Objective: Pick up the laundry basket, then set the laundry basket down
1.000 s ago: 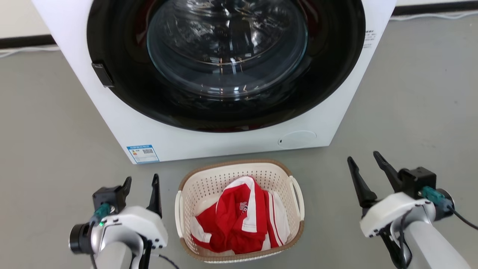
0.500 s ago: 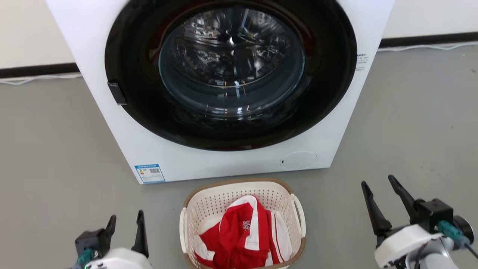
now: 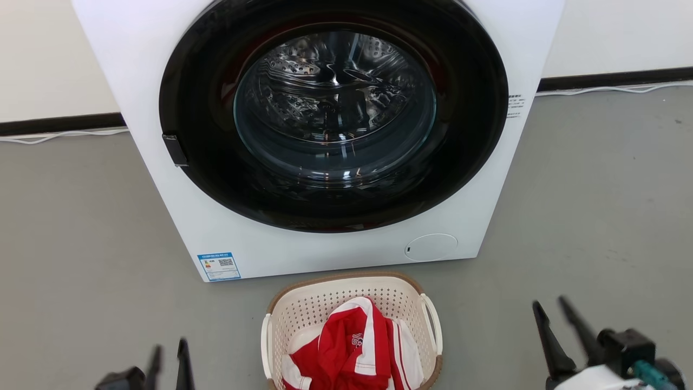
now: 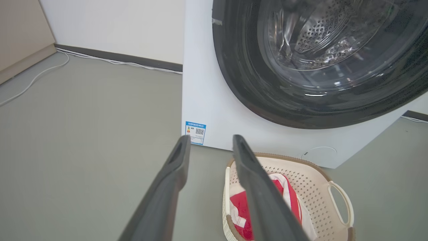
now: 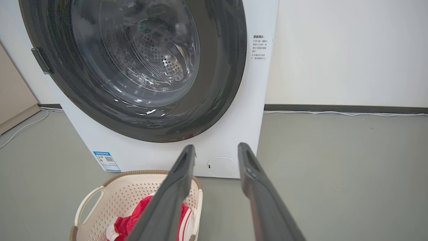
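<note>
Showing at bottom corners of head view, both cropped by frame edge: left gripper [image 3: 169, 355], blurred, fingers parted wide, empty; right gripper [image 3: 550, 306], fingers parted just as wide, empty. Sitting between them on grey floor [image 3: 81, 244], apart from both: laundry basket [image 3: 319, 306], near end cut off. Lying crumpled inside: red-and-white garment [image 3: 352, 352], print too small to read. Standing just behind basket: white washer [image 3: 325, 254], top cropped, drum dim through round door [image 3: 335, 103] glass. Running along far wall base: white cable [image 3: 54, 135].

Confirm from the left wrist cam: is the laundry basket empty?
No, a red and white garment lies bunched inside the laundry basket.
</note>
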